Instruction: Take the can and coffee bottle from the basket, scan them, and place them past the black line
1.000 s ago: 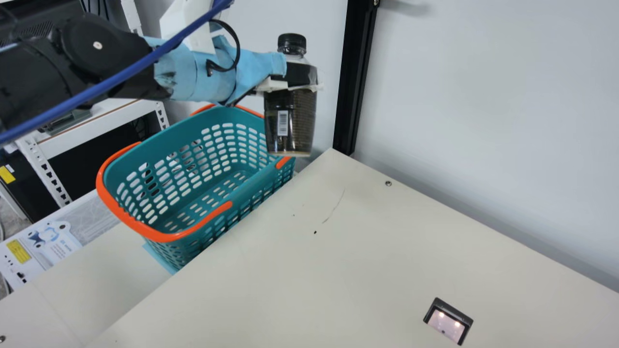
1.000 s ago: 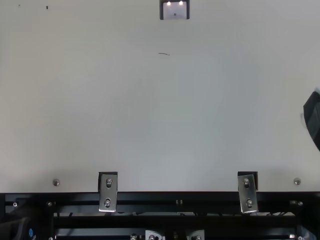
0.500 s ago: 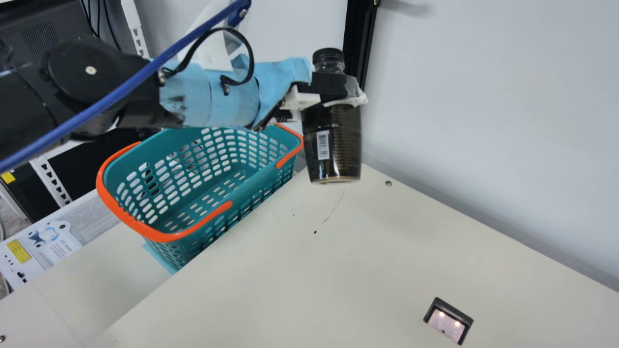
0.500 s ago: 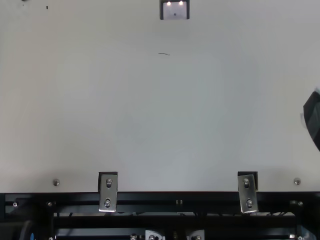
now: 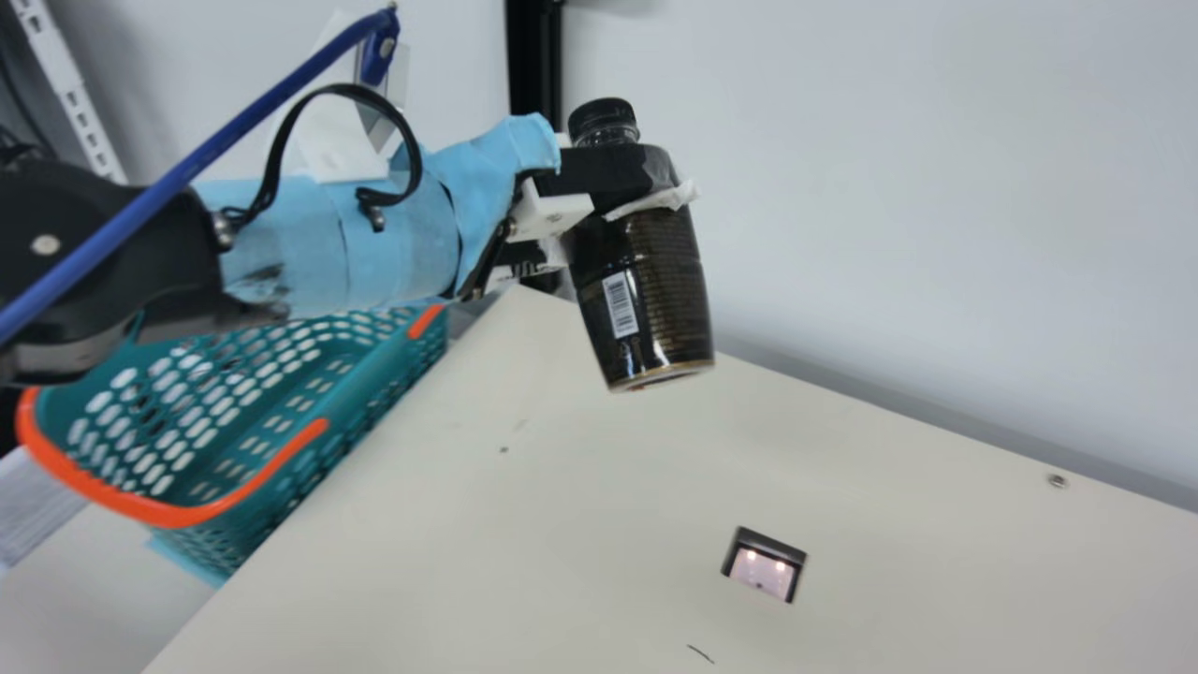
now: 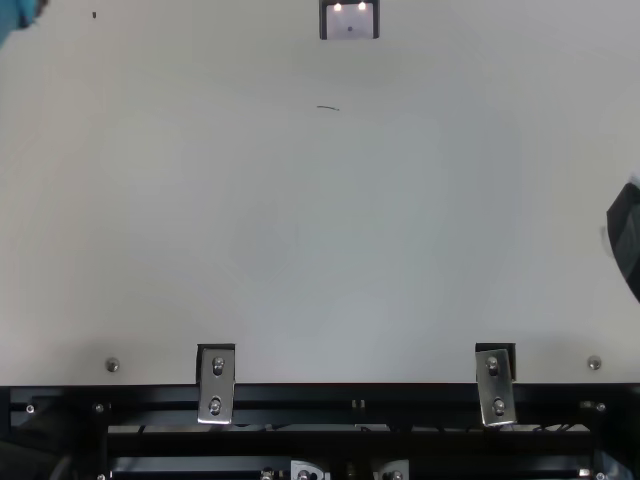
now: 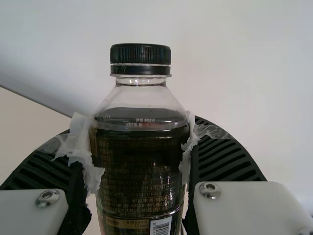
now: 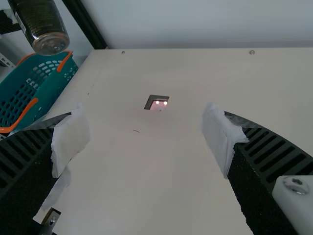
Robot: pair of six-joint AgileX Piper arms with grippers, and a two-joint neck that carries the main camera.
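One coffee bottle (image 5: 646,300), clamped in the left gripper (image 7: 137,132), just swung inward from the table (image 5: 580,505)'s far-left corner, so scanning looked next, right gripper (image 8: 145,129) wide open btw.

In the main view my left arm (image 5: 89,257) comes in from the left, its blue-wrapped wrist (image 5: 318,239) slanting gently upward with a black cable looped over it. I have the left gripper (image 5: 636,187) clamped, white-covered pads (image 7: 84,142) pressing in from both sides. My right gripper (image 6: 625,240) is at the top view's right edge, its ribbed fingers (image 8: 276,154) spread wide apart.
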